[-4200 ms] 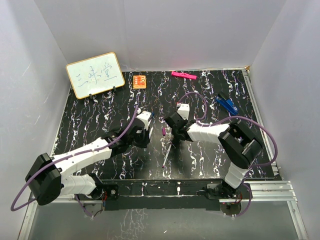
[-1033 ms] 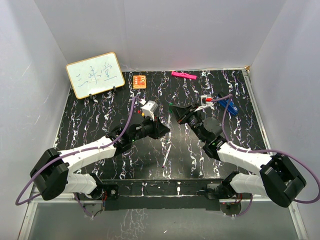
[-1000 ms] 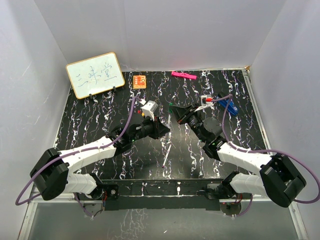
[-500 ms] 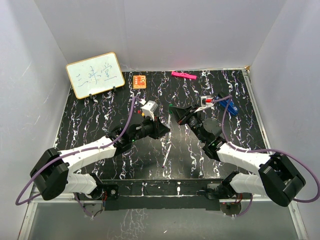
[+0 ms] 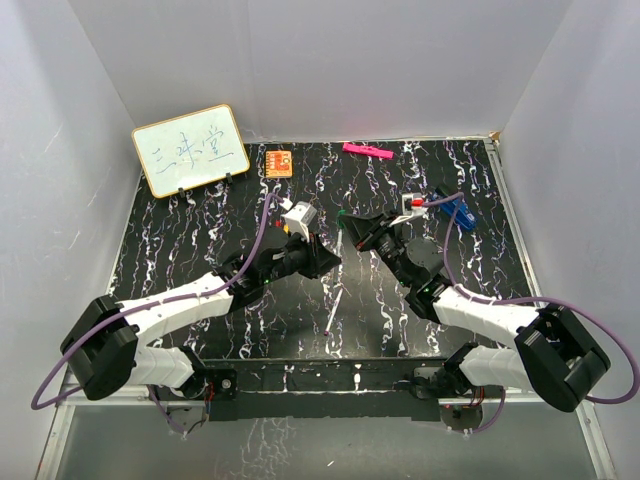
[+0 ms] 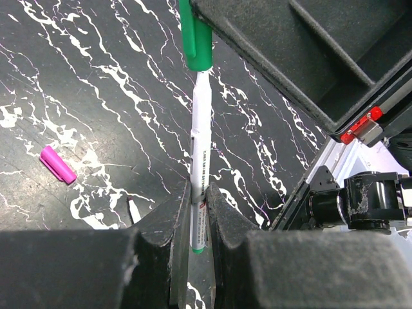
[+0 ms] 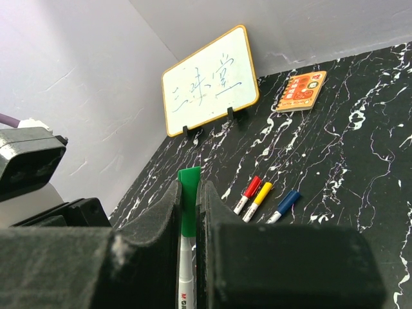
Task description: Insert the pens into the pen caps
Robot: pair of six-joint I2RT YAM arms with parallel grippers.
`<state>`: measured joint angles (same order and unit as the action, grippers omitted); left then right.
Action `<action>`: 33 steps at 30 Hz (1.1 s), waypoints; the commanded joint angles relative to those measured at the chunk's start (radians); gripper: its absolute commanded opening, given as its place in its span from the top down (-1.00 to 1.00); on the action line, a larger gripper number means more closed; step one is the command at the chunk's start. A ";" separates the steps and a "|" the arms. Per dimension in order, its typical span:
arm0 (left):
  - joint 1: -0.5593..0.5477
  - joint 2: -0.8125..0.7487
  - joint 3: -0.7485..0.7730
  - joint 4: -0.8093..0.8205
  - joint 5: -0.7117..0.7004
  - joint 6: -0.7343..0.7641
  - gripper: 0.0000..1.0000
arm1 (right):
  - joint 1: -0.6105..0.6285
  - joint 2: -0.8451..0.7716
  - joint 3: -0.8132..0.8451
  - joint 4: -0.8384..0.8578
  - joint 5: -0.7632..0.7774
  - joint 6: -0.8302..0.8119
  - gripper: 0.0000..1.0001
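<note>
A white pen (image 6: 199,148) with a green end is held above the table, and my left gripper (image 6: 196,206) is shut on its lower barrel. Its far end sits in the mouth of a green pen cap (image 6: 195,38). My right gripper (image 7: 188,193) is shut on that green cap (image 7: 188,199), with the pen (image 7: 185,270) running down between the fingers. In the top view the two grippers (image 5: 325,258) (image 5: 352,224) face each other mid-table. A purple cap (image 6: 58,164) lies loose. An uncapped pen (image 5: 333,305) lies below. Red (image 7: 252,190), yellow (image 7: 259,198) and blue (image 7: 286,201) capped pens lie side by side.
A small whiteboard (image 5: 190,148) stands at the back left beside an orange booklet (image 5: 279,162). A pink bar (image 5: 367,151) lies at the back edge. Blue clip pieces (image 5: 455,208) sit at the right, near the right arm's cable.
Four seconds ago both grippers pointed down over the table. Now they are raised and face each other with pen and cap between them. Over the last second almost nothing has shifted.
</note>
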<state>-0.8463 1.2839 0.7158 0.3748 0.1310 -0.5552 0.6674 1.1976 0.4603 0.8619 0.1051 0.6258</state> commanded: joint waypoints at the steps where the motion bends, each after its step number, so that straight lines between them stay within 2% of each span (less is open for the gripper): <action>1: 0.004 -0.012 0.010 0.037 -0.014 -0.007 1.00 | 0.008 -0.005 -0.014 0.055 -0.012 0.008 1.00; 22: 0.006 0.017 0.009 0.047 0.005 -0.021 1.00 | 0.015 -0.013 -0.012 0.060 0.015 0.006 1.00; 33: 0.006 -0.012 -0.006 0.089 -0.047 -0.039 1.00 | 0.016 -0.004 -0.018 0.055 -0.012 0.016 1.00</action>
<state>-0.8459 1.3056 0.7158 0.4084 0.1242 -0.5816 0.6788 1.1976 0.4351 0.8860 0.1085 0.6521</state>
